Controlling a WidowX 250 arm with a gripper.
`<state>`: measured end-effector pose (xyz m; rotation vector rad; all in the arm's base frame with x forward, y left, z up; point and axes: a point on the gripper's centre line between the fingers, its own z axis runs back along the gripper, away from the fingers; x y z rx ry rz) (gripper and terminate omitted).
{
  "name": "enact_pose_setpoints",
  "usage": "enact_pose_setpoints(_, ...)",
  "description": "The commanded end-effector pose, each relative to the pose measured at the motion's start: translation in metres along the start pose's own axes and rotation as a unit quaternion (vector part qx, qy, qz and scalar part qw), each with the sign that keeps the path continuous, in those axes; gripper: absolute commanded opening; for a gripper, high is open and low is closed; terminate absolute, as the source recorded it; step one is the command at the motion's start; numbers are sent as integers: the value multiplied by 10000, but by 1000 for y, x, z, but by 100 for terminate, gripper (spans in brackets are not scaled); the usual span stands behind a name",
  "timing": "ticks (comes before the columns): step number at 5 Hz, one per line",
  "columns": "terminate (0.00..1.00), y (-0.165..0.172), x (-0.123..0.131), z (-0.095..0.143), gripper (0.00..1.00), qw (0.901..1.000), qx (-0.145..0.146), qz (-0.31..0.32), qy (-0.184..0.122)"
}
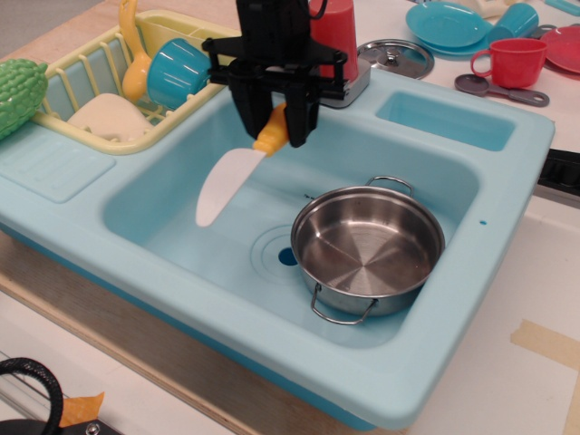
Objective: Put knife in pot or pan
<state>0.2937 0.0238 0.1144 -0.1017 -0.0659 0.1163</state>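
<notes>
My black gripper [274,127] is shut on the yellow-orange handle of the toy knife [231,177] and holds it in the air above the middle of the light blue sink [181,204]. The broad white blade hangs down to the lower left, tilted. The shiny steel pan [367,249] with two wire loop handles stands on the sink floor to the lower right of the gripper, apart from the knife. The pan holds nothing.
A yellow dish rack [109,91] with a teal cup and a yellow utensil sits at the back left. A red cup [329,41] stands on the grey faucet base. A steel lid [395,57], teal plates and a red mug [512,62] lie behind the sink.
</notes>
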Motion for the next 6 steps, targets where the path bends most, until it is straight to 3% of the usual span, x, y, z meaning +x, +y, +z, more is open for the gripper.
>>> enact_pose_setpoints(1,0,-38,7,17,0,9938,-794,-777,-35)
enact_pose_setpoints(2,0,-56,-7,20,0,9930,-844,-819,136)
enact_pose_setpoints(4,0,-72,-34,14,0,9949,-677,-693,288)
enact_pose_setpoints(5,0,-70,-32,11,100,9940,-722,-736,361)
enact_pose_setpoints(6,100,-72,-24,6,100,9890,-941,-1082,367)
